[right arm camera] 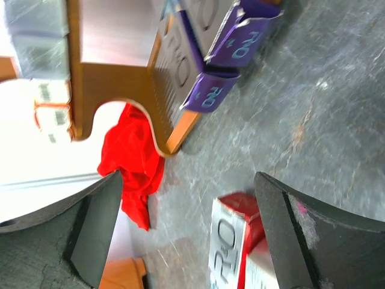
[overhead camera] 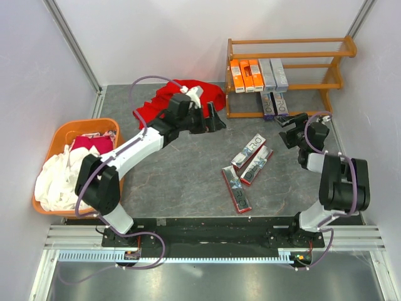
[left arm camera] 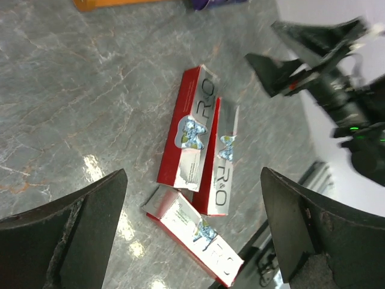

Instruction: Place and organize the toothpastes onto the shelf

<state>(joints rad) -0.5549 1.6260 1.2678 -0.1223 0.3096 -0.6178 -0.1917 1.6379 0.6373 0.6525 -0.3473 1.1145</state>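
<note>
The wooden shelf [overhead camera: 288, 47] stands at the back right. Its middle tier holds three orange toothpastes [overhead camera: 246, 75] and two silver-grey ones [overhead camera: 273, 74]. Two dark purple ones [overhead camera: 276, 104] lie on the bottom tier, their ends [right arm camera: 231, 48] showing in the right wrist view. Three red-and-silver toothpastes [overhead camera: 249, 150] [overhead camera: 257, 165] [overhead camera: 236, 189] lie loose on the table. My left gripper [overhead camera: 216, 120] hovers open left of them, looking down at them [left arm camera: 191, 135]. My right gripper [overhead camera: 286, 130] hangs open and empty just in front of the shelf's bottom tier [right arm camera: 114, 78].
A red cloth [overhead camera: 182, 95] lies left of the shelf, behind my left gripper. An orange basket [overhead camera: 62, 135] with white and pink cloths sits at the left edge. White walls close in the back and both sides.
</note>
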